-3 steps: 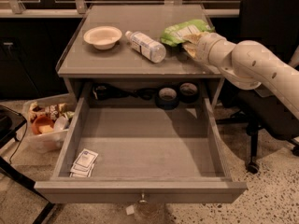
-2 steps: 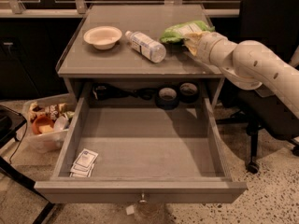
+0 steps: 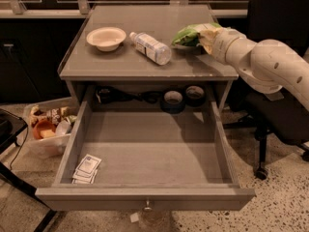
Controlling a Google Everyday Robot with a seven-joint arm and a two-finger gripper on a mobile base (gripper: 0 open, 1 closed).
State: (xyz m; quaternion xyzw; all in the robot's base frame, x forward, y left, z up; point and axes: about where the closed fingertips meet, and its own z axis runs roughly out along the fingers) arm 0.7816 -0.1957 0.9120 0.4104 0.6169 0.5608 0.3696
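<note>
My pincer (image 3: 206, 35) is at the back right of the table top (image 3: 120, 64), pressed against the green snack bag (image 3: 187, 36) that lies there; it is clenched on the bag. A plastic bottle (image 3: 150, 47) lies on its side just left of the bag, and a pale bowl (image 3: 106, 36) sits farther left. Below, the open drawer (image 3: 145, 197) holds small paper packets (image 3: 86, 168) in its front left corner. Two tape rolls (image 3: 183, 97) sit in the back of the drawer. A clear bin (image 3: 46, 148) of odds stands on the floor at left.

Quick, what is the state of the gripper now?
Gripper: at the green bag on the table; closed on the bag.
</note>
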